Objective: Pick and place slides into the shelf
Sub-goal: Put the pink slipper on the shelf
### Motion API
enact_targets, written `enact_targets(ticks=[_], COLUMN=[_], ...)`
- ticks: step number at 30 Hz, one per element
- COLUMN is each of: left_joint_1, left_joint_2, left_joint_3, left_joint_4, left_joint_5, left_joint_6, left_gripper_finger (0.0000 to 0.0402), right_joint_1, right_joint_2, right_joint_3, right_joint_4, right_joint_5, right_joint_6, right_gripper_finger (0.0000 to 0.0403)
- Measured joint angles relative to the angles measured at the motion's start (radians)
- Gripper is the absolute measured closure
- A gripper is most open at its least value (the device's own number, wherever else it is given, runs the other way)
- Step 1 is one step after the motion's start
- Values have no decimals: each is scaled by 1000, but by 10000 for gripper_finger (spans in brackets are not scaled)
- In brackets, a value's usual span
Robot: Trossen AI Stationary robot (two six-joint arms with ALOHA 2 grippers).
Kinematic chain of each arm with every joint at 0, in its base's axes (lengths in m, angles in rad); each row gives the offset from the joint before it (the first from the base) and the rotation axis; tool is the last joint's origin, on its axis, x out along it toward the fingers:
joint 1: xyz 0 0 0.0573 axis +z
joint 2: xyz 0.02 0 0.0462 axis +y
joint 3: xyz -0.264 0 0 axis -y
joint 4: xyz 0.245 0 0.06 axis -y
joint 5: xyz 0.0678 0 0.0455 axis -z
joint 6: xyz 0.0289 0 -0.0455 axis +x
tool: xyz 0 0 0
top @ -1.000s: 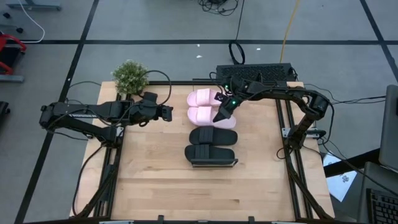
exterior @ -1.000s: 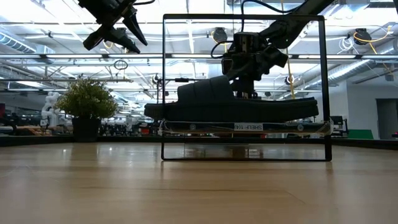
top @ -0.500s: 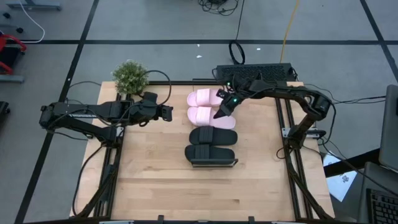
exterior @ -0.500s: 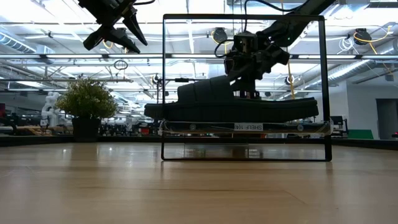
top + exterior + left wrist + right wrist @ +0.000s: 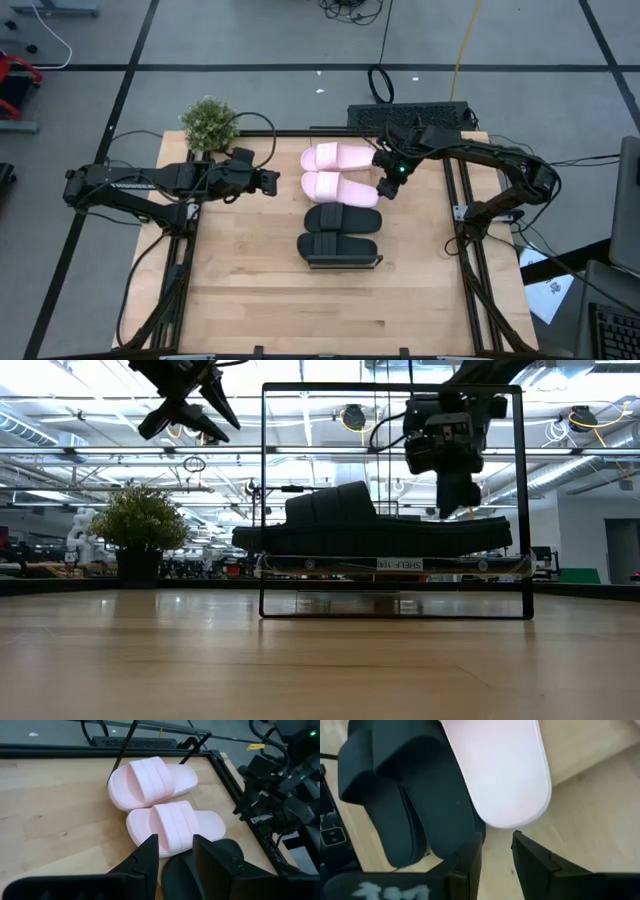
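Four slides lie in a column at the centre of the high view: two pink slides (image 5: 340,157) (image 5: 340,187) toward the top, two black slides (image 5: 341,218) (image 5: 338,246) below them, side by side and touching or nearly so. The shelf (image 5: 395,565) reads best in the low view, a thin black frame at centre with a slatted deck carrying the slides; in the high view only its metal edge (image 5: 345,263) shows, below the lowest black slide. Right jaws (image 5: 388,189) hang just off the right end of the lower pink slide, empty, the two fingers a narrow gap apart; the right wrist view looks down past them at that slide's rounded end and the black slides beside it, bare wood between the fingertips (image 5: 470,852). Left jaws (image 5: 270,183) hover left of the pink pair, clear of them, holding nothing, fingers parted by a small gap in the left wrist view (image 5: 172,855); in the low view they sit high at upper left. A potted plant (image 5: 209,122) stands at the worktop's upper left corner, apart from the slides and just above the left arm. A black slotted bar (image 5: 410,115) lies along the worktop's top edge, right of centre. The worktop (image 5: 250,300) is pale wood planking, bare in its lower half, with black rails down both sides. Around it is grey floor with dark tape lines and cables; the low view shows a bright hall with ceiling trusses behind.
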Motion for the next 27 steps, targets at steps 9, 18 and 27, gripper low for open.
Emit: enact_targets(ticks=[9, 18, 27], left_joint_1=[-1, -1, -1], left_joint_2=[0, 0, 0], left_joint_3=[0, 0, 0], left_joint_4=[18, 18, 18], left_joint_5=[8, 8, 8], left_joint_6=[6, 2, 4], left_gripper_finger=[286, 286, 286], right_joint_1=[22, 13, 13], right_joint_2=[1, 1, 1], right_joint_3=[-98, -149, -149], right_joint_4=[82, 169, 194], right_joint_5=[49, 34, 40], right_joint_6=[28, 60, 63], right_gripper_finger=[303, 303, 303])
